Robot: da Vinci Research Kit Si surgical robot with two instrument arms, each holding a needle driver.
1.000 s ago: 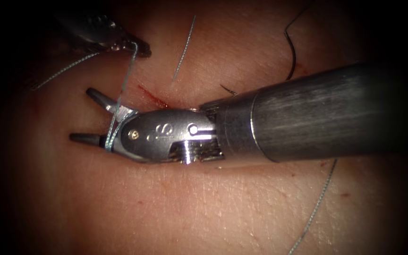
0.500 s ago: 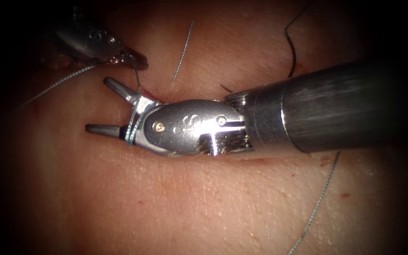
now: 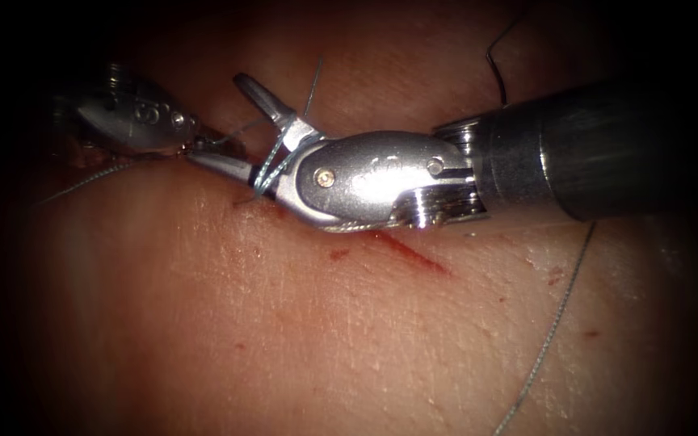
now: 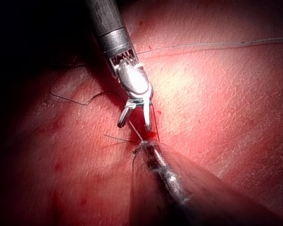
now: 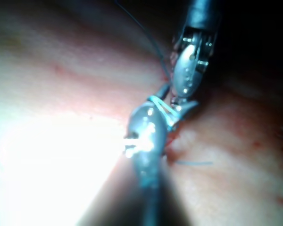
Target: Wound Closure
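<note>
The right tool [image 3: 232, 125] had its jaws spread wide and gripped nothing, with thread [image 3: 272, 161] wound around their base. Its lower jaw reached up to the tip of the left tool [image 3: 203, 145], whose jaws were closed on the thread. Both tips sat over the left end of the cut [image 3: 405, 250] in the tissue [image 3: 325, 339], which was streaked with red fluid. The needle [image 3: 496, 77] lay free on the tissue, well off to the right behind the right tool's shaft
</note>
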